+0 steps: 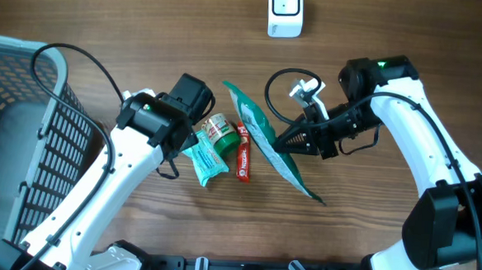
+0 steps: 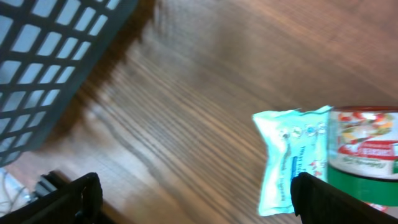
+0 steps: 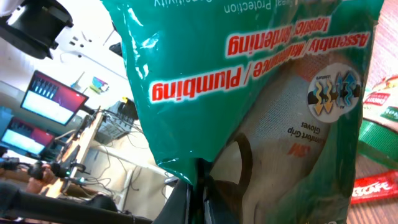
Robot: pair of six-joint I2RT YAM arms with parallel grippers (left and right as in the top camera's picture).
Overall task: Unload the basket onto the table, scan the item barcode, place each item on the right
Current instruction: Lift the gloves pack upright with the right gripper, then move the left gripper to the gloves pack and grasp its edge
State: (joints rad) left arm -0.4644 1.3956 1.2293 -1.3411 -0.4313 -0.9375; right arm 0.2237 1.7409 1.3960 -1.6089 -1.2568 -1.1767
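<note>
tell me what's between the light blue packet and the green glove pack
In the overhead view, a small can and a red bar lie between the packet and the glove pack.

The left arm reaches up from the near-left corner, its tool (image 2: 196, 183) tipped down toward the surface, jaws spread wide with nothing between them. The right arm bends in from the right, wrist turned leftward, its tool (image 1: 288, 142) pinched tight on a green packet (image 1: 258, 123).

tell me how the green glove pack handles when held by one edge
Probably floppy: the green glove pack is a thin film pouch, bowed where the right hand pinches it. Likely light, since it holds only gloves. Glossy film may slip.
</note>
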